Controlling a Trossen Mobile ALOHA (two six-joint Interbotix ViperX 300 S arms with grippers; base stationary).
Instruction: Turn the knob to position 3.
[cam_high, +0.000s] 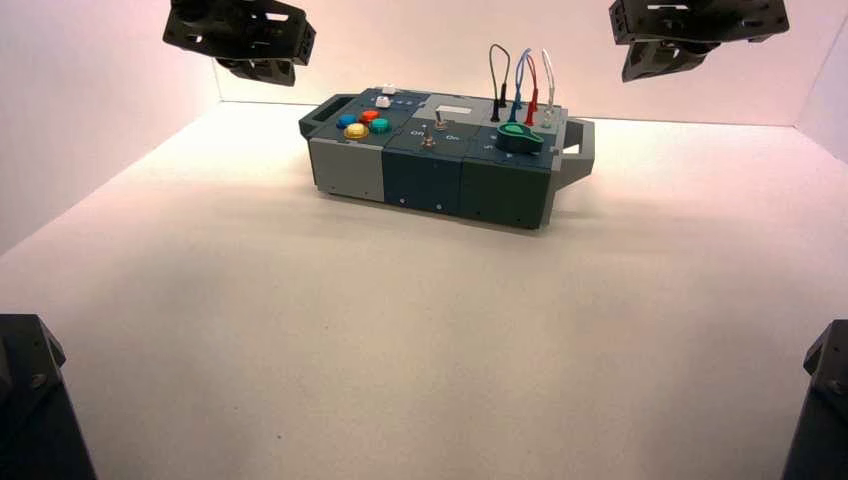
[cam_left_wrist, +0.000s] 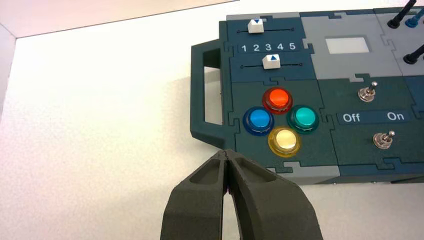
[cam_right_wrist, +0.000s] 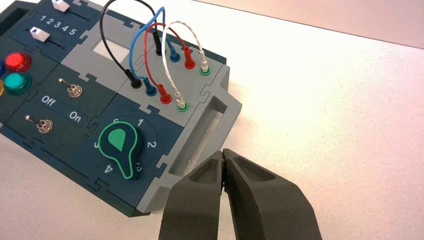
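The knob is a green teardrop dial on a dark round base, at the right end of the box. Numbers ring it, and its pointed tip lies by the 3, between the 4 and the 2. The high view shows the knob near the box's right handle. My right gripper is shut and empty, hovering off the box beside that handle, apart from the knob. My left gripper is shut and empty too, just off the box's edge near the yellow button. Both arms hang high at the back.
Red, blue, teal and yellow buttons sit at the box's left end, beside two white sliders with a 1–5 scale. Two metal toggle switches flank an Off/On label. Looped wires plug into sockets behind the knob. Handles jut from both ends.
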